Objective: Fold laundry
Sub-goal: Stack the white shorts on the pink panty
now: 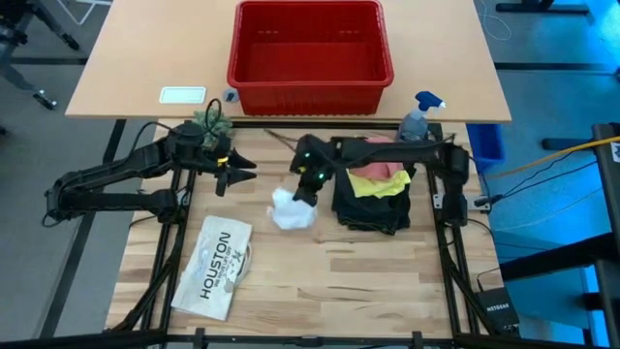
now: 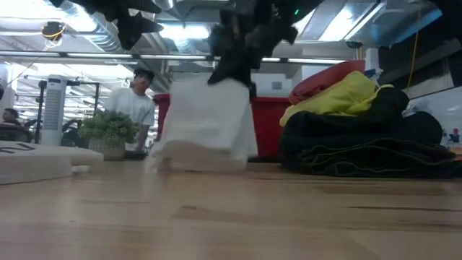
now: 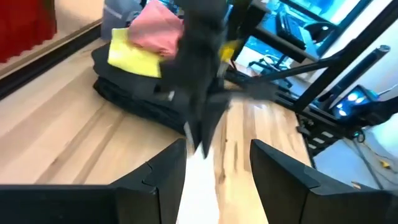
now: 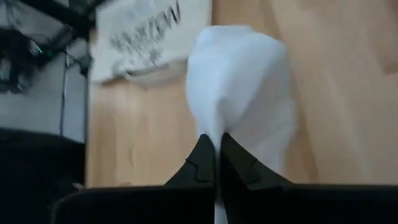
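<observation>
**White cloth pinched and lifted beside the pile**

I take the pile (image 1: 373, 199) as my landmark: dark trousers (image 1: 373, 215) folded at the bottom, a yellow shirt (image 1: 380, 186) on them, a pink cloth (image 1: 380, 170) on top.

Far left of the pile lies the flat HOUSTON item (image 1: 215, 265) on the table (image 1: 320, 281), well apart from everything else.

Nearer, still left of the pile, I see my left gripper (image 1: 242, 174) hovering above the wood with its fingers (image 3: 152, 177) spread and nothing between them, pointing toward the pile.

Just left of the pile is the white cloth (image 1: 292, 210). My right gripper (image 1: 306, 194) has its fingers (image 4: 202, 163) clenched tight on the cloth's top edge. From the low view the cloth (image 2: 209, 126) hangs down as a limp, bunched sheet, its lower end pooled and crumpled on the table. It is plain white, soft, unfolded.

Beyond the pile, on the far table, sits the red basket (image 1: 310, 50).
</observation>
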Robot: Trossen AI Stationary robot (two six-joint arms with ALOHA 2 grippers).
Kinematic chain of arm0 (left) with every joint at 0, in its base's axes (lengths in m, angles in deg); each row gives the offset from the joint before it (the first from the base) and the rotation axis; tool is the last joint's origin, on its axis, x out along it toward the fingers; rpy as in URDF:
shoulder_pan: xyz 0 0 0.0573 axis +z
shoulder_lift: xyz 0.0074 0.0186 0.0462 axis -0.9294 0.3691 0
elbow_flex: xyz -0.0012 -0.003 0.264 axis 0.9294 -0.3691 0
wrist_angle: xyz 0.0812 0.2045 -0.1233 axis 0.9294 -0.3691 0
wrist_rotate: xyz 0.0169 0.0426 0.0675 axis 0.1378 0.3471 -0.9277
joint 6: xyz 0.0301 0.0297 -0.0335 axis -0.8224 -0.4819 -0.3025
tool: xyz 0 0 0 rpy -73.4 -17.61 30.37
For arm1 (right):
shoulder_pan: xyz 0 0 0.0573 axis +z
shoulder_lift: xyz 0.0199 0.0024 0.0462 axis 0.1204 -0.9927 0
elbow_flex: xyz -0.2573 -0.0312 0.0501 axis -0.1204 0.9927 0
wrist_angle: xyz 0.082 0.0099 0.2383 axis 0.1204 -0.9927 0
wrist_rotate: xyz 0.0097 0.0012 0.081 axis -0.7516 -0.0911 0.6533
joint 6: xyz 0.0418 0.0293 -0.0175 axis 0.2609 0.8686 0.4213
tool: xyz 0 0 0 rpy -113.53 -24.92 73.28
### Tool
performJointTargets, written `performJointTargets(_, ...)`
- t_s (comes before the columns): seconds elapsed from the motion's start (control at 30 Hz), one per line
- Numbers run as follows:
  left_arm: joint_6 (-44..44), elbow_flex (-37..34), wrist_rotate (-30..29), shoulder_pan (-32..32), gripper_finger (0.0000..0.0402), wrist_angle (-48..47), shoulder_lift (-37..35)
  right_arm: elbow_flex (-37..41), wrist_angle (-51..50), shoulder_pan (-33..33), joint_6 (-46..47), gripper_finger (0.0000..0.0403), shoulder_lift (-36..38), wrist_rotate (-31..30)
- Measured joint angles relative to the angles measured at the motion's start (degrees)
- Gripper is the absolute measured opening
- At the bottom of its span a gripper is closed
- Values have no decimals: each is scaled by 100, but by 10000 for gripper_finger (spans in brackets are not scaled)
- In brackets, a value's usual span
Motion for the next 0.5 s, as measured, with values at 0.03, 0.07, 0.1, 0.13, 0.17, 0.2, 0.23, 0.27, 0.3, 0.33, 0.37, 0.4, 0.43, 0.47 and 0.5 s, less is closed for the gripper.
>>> performJointTargets(0.03,-21,2,-34,0,168,-5,1,0,-20,-45,109,1,141,-42)
performJointTargets(0.07,-29,0,-79,-2,168,-7,1,0,-77,-88,216,1,263,-100)
performJointTargets(0.1,-44,0,-121,-2,168,-21,1,-1,-144,-134,279,0,387,-148)
performJointTargets(0.13,-45,0,-131,-1,168,-32,1,-4,-235,-188,370,0,518,-211)
performJointTargets(0.17,-48,0,-147,-2,168,-41,3,-4,-358,-241,426,0,634,-281)
performJointTargets(0.2,-47,0,-150,-2,168,-61,3,-4,-448,-283,497,0,757,-345)
performJointTargets(0.23,-47,0,-150,-2,168,-65,3,-1,-510,-336,564,0,884,-377)
performJointTargets(0.27,-45,0,-150,-2,168,-64,3,2,-551,-380,660,0,1042,-432)
performJointTargets(0.3,-47,1,-150,-2,168,-64,3,2,-553,-423,743,0,1197,-459)
performJointTargets(0.33,-47,0,-150,-2,168,-64,3,0,-563,-462,852,0,1359,-481)
performJointTargets(0.37,-47,0,-150,-2,168,-64,3,-4,-634,-508,905,0,1533,-514)
performJointTargets(0.4,-47,1,-151,-2,168,-64,3,-9,-775,-557,997,0,1670,-582)
performJointTargets(0.43,-55,0,-152,-2,168,-64,3,-9,-966,-595,1023,0,1817,-681)
performJointTargets(0.47,-72,1,-152,-2,168,-62,3,-9,-1203,-647,1035,0,1956,-761)
performJointTargets(0.5,-77,0,-151,-2,168,-63,3,-9,-1467,-695,1036,0,2075,-873)
